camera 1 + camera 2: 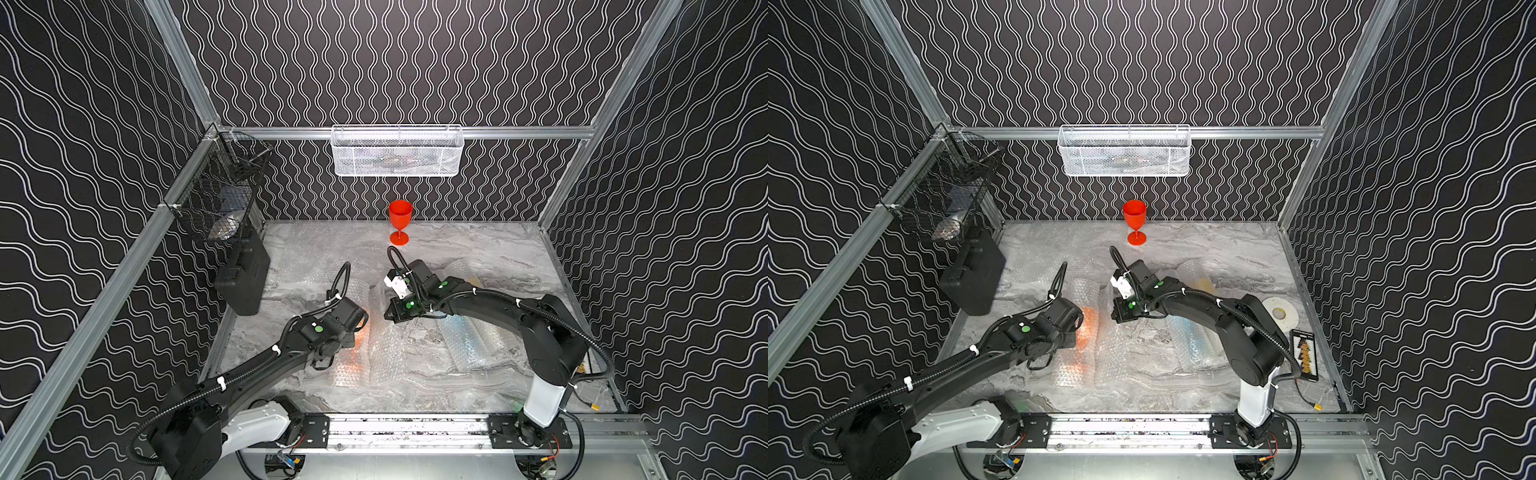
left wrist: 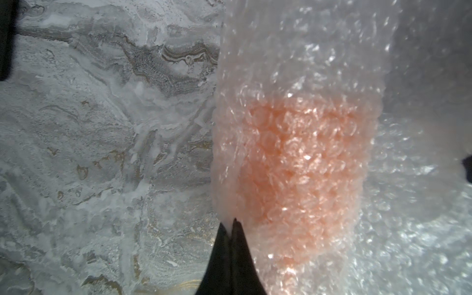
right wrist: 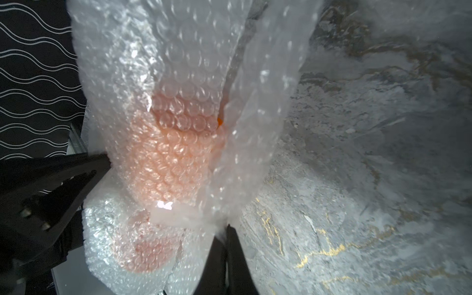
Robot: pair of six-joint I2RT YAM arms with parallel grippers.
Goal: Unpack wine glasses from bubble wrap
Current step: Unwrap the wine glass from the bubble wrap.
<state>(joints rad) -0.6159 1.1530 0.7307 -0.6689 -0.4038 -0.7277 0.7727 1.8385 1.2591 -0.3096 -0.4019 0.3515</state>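
The red goblet [image 1: 400, 220] [image 1: 1135, 220] stands upright and unwrapped at 12 o'clock on the bench [image 1: 478, 390], close to the back wall, in both top views. Just toward 8 o'clock from the bench's middle lies a bubble wrap roll [image 1: 353, 353] [image 1: 1079, 353], with the orange goblet [image 2: 293, 166] [image 3: 173, 163] a blurred glow inside it.

The left end effector [image 2: 232, 222] is closed tight, its tips pinching the edge of the roll. The right end effector [image 3: 226, 227] is closed too, pinching a loose flap of the same wrap. In the right wrist view a sliver of bare orange shows where the layers part. The two end effectors sit near each other on either side of the roll's middle.

A light blue roll [image 1: 469, 340] [image 1: 1196, 340] lies toward 4 o'clock. A yellow roll [image 1: 473, 280] [image 1: 1200, 280] lies toward 2 o'clock, partly behind the right arm. A flat sheet [image 1: 316, 245] of wrap covers the bench toward 10 o'clock.
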